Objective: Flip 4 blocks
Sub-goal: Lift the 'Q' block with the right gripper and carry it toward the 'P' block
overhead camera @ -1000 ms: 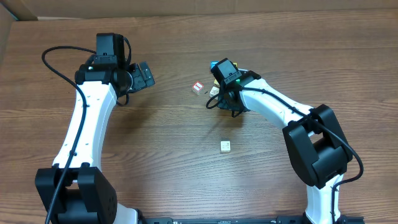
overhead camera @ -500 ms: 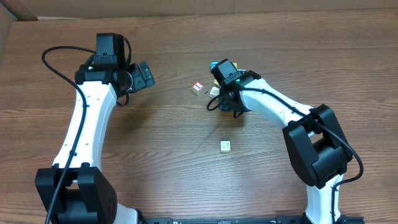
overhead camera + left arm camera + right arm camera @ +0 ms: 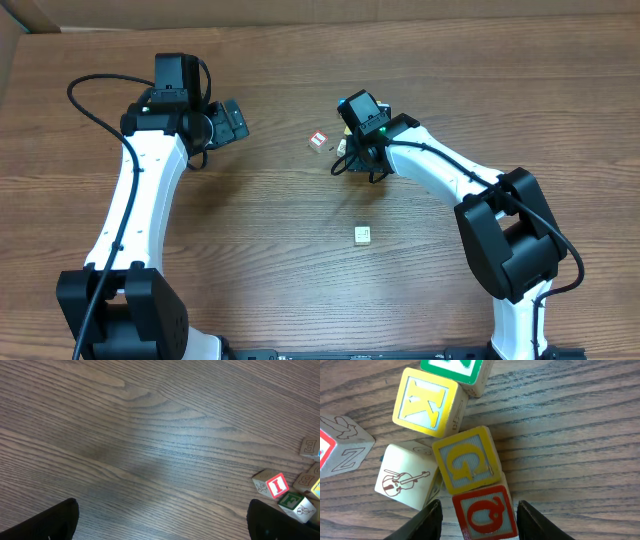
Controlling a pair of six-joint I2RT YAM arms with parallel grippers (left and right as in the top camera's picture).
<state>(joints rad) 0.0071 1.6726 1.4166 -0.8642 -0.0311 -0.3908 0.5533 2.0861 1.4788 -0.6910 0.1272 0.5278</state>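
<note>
Right gripper (image 3: 479, 522), jaws parted, straddles the red-printed wooden Q cube (image 3: 484, 510) at the frame's bottom centre. The yellow-printed G cube (image 3: 468, 460) touches it above, with the cream violin cube (image 3: 407, 477) left. Left gripper (image 3: 162, 522) gapes wide, empty.

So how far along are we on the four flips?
Finished flips can't be counted from the faces alone. One cream block lies apart from the others, possibly already handled. In hand: the right gripper straddles the red Q block, a gap showing on one side, so not clamped. Left: at least this one; the yellow G block against it may follow. The left gripper is open, well away.
</note>
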